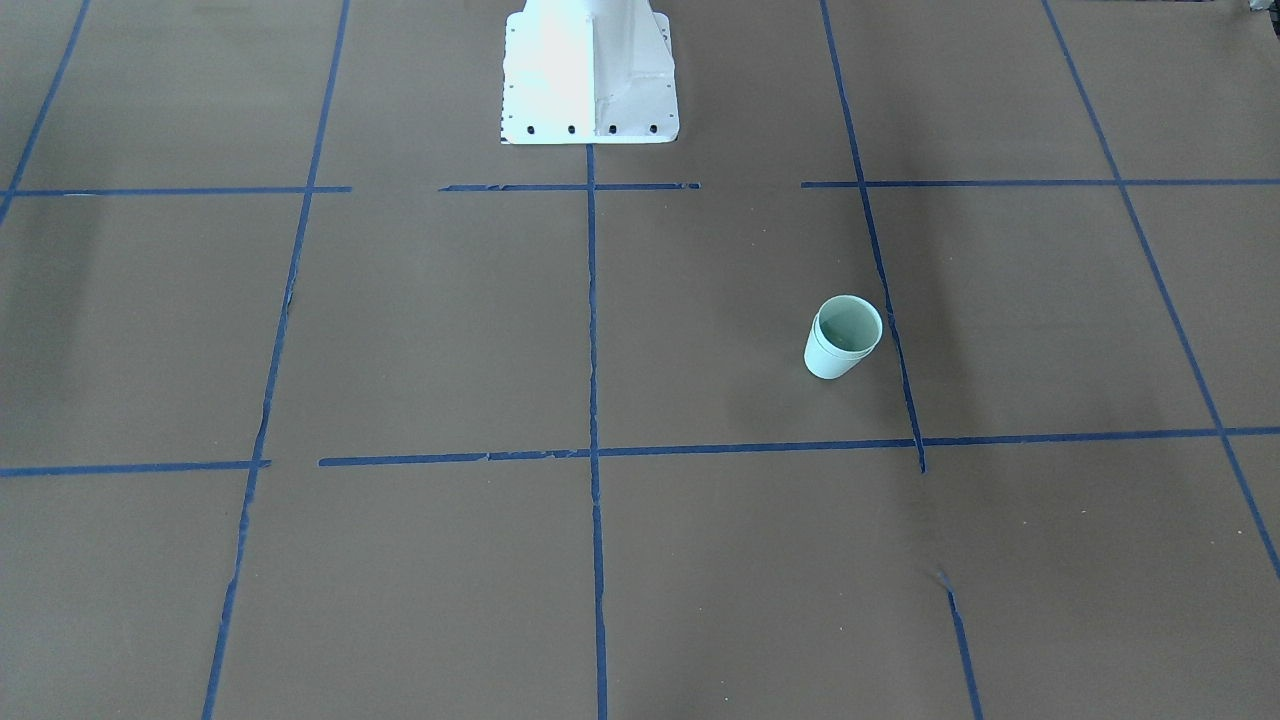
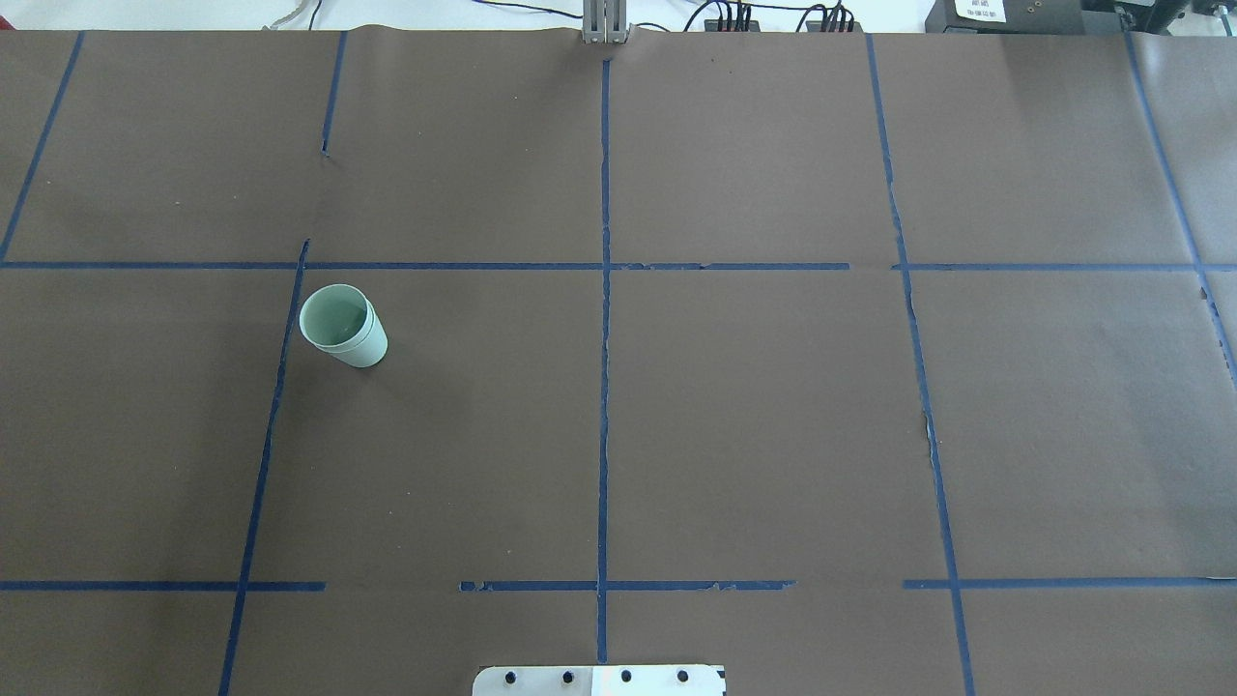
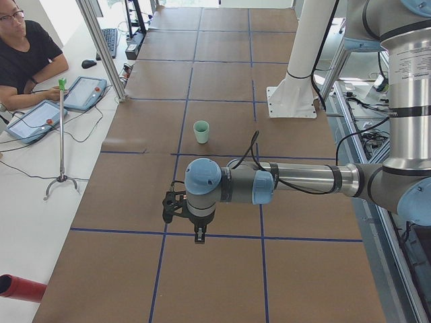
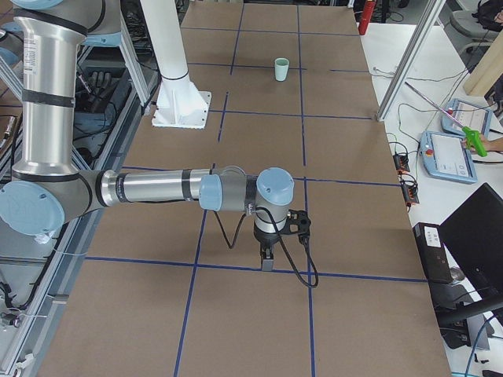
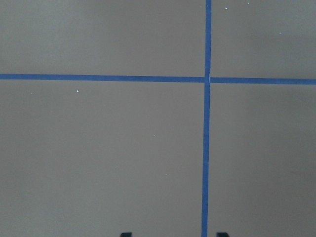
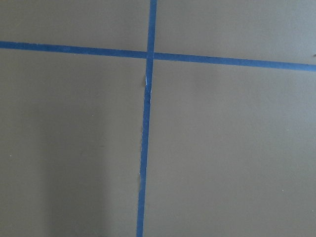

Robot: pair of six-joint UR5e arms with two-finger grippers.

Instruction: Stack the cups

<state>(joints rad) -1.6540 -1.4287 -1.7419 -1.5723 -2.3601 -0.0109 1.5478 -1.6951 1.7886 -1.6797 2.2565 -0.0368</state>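
Note:
The two pale mint-green cups (image 1: 843, 337) stand nested one inside the other, upright on the brown table beside a blue tape line. The stack also shows in the overhead view (image 2: 343, 326), the exterior left view (image 3: 201, 131) and the exterior right view (image 4: 281, 69). My left gripper (image 3: 200, 235) hangs over the table's left end, far from the cups. Its two fingertips (image 5: 126, 234) show apart and empty in the left wrist view, so it is open. My right gripper (image 4: 267, 259) hangs over the table's right end. I cannot tell whether it is open or shut.
The white robot base (image 1: 590, 80) stands at the table's near edge. Blue tape lines (image 2: 604, 290) divide the brown table cover into squares. An operator (image 3: 23, 54) sits with tablets (image 3: 84, 93) on a side table. A rod on a stand (image 3: 62, 134) is nearby.

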